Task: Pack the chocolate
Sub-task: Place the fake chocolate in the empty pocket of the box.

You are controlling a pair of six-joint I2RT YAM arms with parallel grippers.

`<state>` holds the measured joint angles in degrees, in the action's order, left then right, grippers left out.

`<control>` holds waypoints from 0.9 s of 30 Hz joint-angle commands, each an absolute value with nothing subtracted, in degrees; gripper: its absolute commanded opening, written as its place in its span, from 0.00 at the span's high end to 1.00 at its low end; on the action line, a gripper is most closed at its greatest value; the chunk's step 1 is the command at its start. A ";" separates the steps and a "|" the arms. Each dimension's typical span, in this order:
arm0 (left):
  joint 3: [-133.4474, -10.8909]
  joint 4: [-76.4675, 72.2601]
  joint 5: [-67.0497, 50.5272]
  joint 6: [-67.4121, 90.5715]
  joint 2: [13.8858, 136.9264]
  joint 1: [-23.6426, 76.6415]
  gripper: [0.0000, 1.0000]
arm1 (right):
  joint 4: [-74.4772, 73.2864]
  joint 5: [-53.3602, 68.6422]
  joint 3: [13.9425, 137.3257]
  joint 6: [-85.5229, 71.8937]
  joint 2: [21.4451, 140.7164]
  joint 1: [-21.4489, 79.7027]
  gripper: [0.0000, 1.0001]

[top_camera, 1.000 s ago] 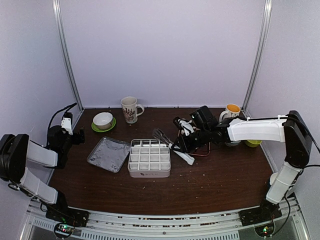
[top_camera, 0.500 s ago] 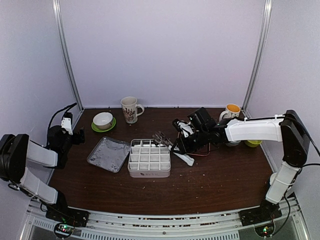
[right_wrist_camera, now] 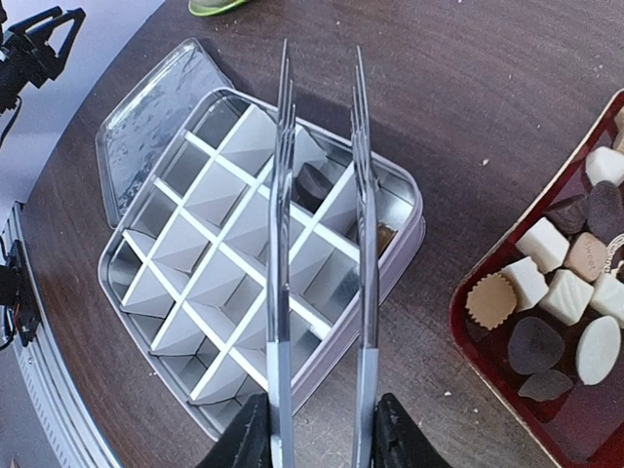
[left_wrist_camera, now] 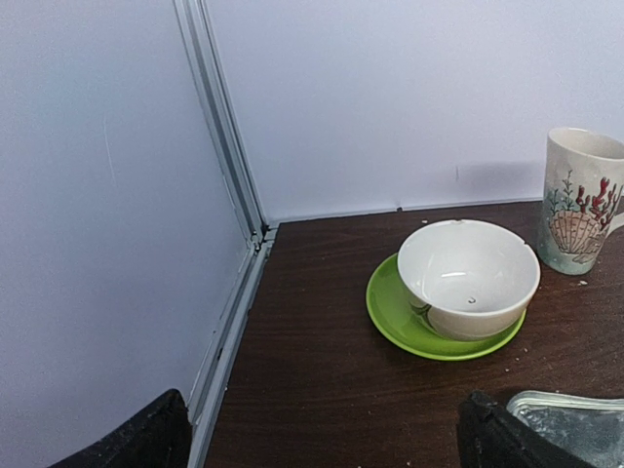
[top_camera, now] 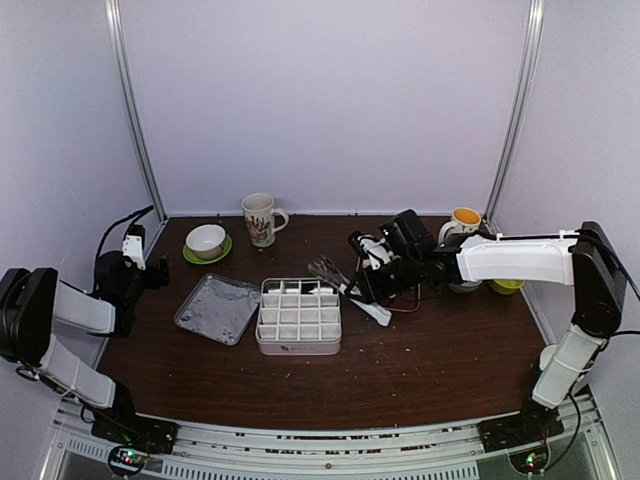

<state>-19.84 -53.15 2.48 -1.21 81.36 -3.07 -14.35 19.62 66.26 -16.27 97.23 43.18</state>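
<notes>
Right wrist view gave the best seat: the right pincer (right_wrist_camera: pixel 322 434) was clamped on the tongs (right_wrist_camera: pixel 281 244), one black finger pressed against each handle, and the two metal arms stood apart with nothing between their tips. Those arms reached out over the divided tin (right_wrist_camera: pixel 195 249), and down between them sat a dark chocolate (right_wrist_camera: pixel 312 185) in one of the white-walled cells! A second, browner piece (right_wrist_camera: pixel 386 237) showed in the cell at the tin's corner nearest the red tray (right_wrist_camera: pixel 485 346). Every other cell in sight looked bare. The tray lay just beside the tin, and it carried the rest of the chocolate (right_wrist_camera: pixel 565 295), a mix of white, tan and dark pieces. The tin's lid (right_wrist_camera: pixel 156 112) lay on the counter (top_camera: pixel 420 360) on the tin's other side. From the top camera, the right arm stretched in toward the middle and the tong tips hung over the tin's far right edge. Over on the left, the left pincer (left_wrist_camera: pixel 322 439) was parked well away from it all, fingers spread wide with nothing in them, looking at a white bowl (left_wrist_camera: pixel 468 278) on a green saucer (left_wrist_camera: pixel 390 312) and a shell-patterned mug (left_wrist_camera: pixel 580 200).
</notes>
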 commanded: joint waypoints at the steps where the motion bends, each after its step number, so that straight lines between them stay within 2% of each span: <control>1: -19.60 -56.60 1.83 -1.85 81.56 -3.50 0.02 | -16.06 16.09 66.22 -14.47 90.92 43.54 0.65; 13: -19.60 -56.54 1.81 -1.85 81.61 -3.51 0.02 | -26.02 2.47 60.14 -10.54 75.24 42.75 0.66; 27: -19.60 -56.59 1.85 -1.93 81.59 -3.52 0.02 | -31.81 -0.48 49.58 -14.81 68.50 41.15 0.71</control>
<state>-19.84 -53.15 2.46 -1.26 81.36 -3.07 -29.63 1.37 51.53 -12.82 71.59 41.63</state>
